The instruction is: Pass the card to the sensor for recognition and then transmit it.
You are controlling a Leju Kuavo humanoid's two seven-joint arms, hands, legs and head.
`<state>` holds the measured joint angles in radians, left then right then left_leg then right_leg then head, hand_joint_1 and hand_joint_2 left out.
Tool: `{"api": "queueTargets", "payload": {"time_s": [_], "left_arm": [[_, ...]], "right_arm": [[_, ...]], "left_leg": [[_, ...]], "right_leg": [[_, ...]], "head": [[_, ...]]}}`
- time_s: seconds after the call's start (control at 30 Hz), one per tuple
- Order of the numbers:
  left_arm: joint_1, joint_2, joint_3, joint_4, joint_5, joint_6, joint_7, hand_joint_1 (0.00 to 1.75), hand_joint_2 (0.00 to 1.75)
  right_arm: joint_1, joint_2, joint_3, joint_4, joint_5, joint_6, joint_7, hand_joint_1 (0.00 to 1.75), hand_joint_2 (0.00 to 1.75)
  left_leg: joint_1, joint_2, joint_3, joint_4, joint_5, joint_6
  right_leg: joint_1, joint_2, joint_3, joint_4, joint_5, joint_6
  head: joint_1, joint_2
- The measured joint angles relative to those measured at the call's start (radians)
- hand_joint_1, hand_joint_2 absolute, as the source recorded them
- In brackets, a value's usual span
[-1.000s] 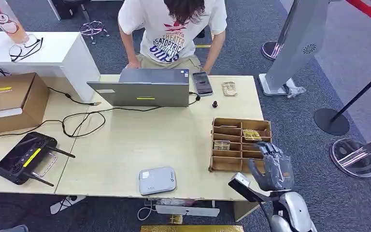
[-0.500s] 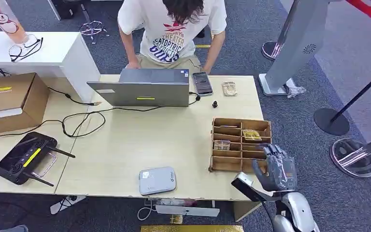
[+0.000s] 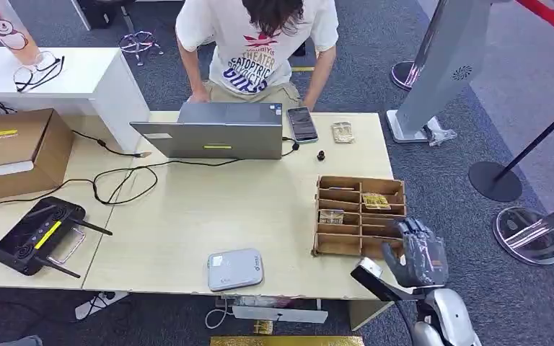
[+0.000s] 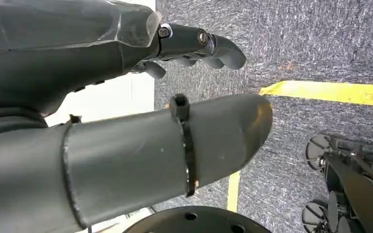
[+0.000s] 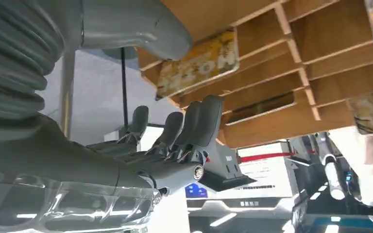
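Far left on the worktop (image 3: 187, 216): cardboard box (image 3: 16, 151), then a black remote controller (image 3: 36, 235) with antennas, well apart from the right hand. Black cable (image 3: 115, 176) runs from the box side toward the grey laptop (image 3: 213, 137) at the far edge; a person (image 3: 258, 43) in a white printed t-shirt leans over behind it. Phone (image 3: 302, 124) just beside the laptop, a small packet (image 3: 343, 132) next to it, a small dark knob (image 3: 321, 155) nearer.

Grey card sensor (image 3: 235, 269) sits at the near edge of the worktop, left of the right hand and apart from it.

Wooden divider tray (image 3: 346, 245) stands at the right end of the worktop. One yellow-patterned card (image 3: 376, 201) lies in an upper right slot, another card (image 3: 331, 215) in a left slot. The right wrist view shows the yellow card (image 5: 199, 63) in its slot just beyond the thumb.

Right hand (image 3: 416, 252) hovers at the tray's near right corner, fingers (image 5: 194, 126) released, spread and slightly curled, grasping nothing; no contact with a card visible.

Left hand (image 4: 126, 97) hangs over grey carpet with yellow floor tape (image 4: 328, 92), fingers (image 4: 209, 46) loosely curled, thumb apart, nothing in them.

Right of the worktop: white kiosk stand (image 3: 440, 72), and barrier post bases (image 3: 495, 180) on the carpet.
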<state>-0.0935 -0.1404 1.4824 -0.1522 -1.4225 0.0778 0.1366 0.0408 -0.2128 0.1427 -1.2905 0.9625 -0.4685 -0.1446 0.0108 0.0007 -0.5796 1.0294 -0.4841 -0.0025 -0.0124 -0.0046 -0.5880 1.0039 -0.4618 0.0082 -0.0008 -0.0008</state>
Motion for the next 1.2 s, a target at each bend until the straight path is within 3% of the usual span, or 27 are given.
{"api": "queueTargets", "payload": {"time_s": [0.1,0.23,0.37,1.2], "left_arm": [[0.000,0.000,0.000,0.000,-0.001,0.000,-0.002,0.00,0.00],[0.000,0.000,0.000,0.000,-0.002,0.000,-0.002,0.00,0.00],[0.000,-0.001,0.000,0.000,-0.005,0.001,-0.003,0.00,0.00],[-0.001,-0.002,0.000,0.000,-0.012,0.002,-0.003,0.00,0.00]], "right_arm": [[0.003,-0.001,-0.004,0.007,-0.002,0.000,0.000,0.99,1.75],[0.007,-0.005,-0.008,0.013,-0.002,0.000,-0.001,1.33,1.75],[0.007,-0.006,-0.010,0.018,-0.002,0.000,-0.001,1.43,1.75],[-0.012,-0.006,-0.019,0.031,0.002,0.012,-0.003,1.41,1.75]], "left_leg": [[0.000,0.000,0.000,0.000,0.000,0.000],[0.000,0.000,0.000,0.000,0.000,0.000],[0.000,0.000,0.000,0.000,0.000,0.000],[0.000,0.000,0.000,0.000,0.000,0.000]], "right_leg": [[0.000,0.000,0.000,0.000,0.000,0.000],[0.000,0.000,0.000,0.000,0.000,0.000],[0.000,0.000,0.000,0.000,0.000,0.000],[0.000,0.000,0.000,0.000,0.000,0.000]], "head": [[0.000,0.000],[0.000,0.000],[0.000,0.000],[0.000,0.000]]}}
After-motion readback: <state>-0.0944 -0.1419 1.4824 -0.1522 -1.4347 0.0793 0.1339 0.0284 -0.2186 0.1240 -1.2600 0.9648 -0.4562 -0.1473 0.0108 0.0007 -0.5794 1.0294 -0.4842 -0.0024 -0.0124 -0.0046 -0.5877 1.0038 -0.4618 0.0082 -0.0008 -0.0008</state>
